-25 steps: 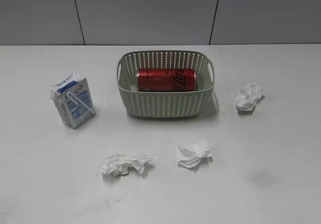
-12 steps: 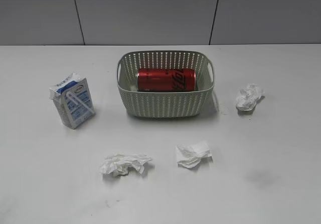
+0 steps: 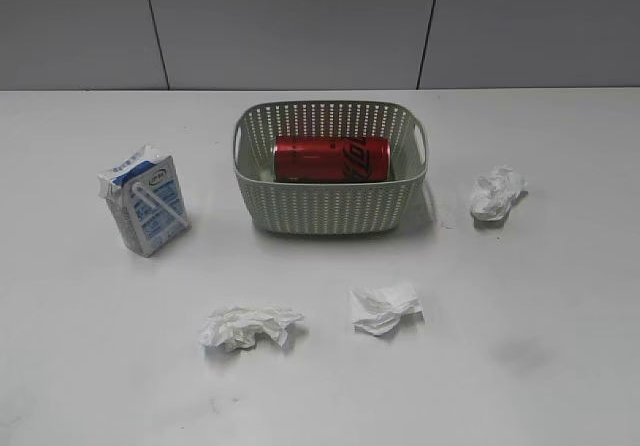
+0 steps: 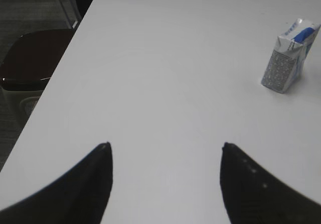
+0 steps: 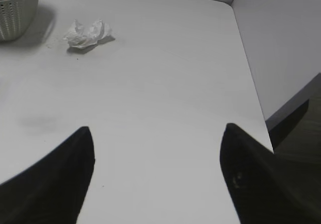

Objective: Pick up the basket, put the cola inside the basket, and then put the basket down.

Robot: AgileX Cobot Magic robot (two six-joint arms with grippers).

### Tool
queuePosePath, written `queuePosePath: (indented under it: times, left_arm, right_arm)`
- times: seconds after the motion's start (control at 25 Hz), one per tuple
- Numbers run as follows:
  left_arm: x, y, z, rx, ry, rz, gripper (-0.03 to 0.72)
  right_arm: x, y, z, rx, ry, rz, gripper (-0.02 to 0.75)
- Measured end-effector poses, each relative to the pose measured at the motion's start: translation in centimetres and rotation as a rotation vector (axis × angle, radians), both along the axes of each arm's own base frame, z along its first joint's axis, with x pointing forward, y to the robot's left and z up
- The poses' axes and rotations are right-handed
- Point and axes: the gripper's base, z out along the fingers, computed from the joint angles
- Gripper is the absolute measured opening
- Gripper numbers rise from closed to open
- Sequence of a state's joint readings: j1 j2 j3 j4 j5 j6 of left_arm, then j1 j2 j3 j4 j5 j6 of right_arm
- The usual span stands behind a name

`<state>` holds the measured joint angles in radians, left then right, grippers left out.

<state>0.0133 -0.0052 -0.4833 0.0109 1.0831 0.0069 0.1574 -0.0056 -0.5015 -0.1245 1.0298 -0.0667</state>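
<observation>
Now the cola [image 3: 331, 158] lies in the basket [image 3: 330, 207], far from both claws.

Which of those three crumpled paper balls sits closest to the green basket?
The crumpled paper on the right, level with the basket and just past its right end. The middle wad and the left wad lie further forward, toward the camera.

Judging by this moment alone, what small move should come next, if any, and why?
Probably none beyond keeping both arms parked. The cola lies on its side inside the basket, which rests on the table. The left end effector and the right end effector are both open, empty and apart from the basket, so the task looks finished.
</observation>
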Motion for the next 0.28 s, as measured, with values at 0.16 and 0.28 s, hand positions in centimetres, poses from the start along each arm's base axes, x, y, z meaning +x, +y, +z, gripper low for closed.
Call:
queuePosePath:
  times: [0.16, 0.28]
  left_arm:
    - [0.00, 0.00, 0.00, 0.000, 0.000, 0.000, 0.510]
    - [0.00, 0.00, 0.00, 0.000, 0.000, 0.000, 0.510]
  right_arm:
    - [0.00, -0.02, 0.00, -0.002, 0.000, -0.001, 0.592]
    - [0.00, -0.02, 0.00, -0.002, 0.000, -0.001, 0.592]
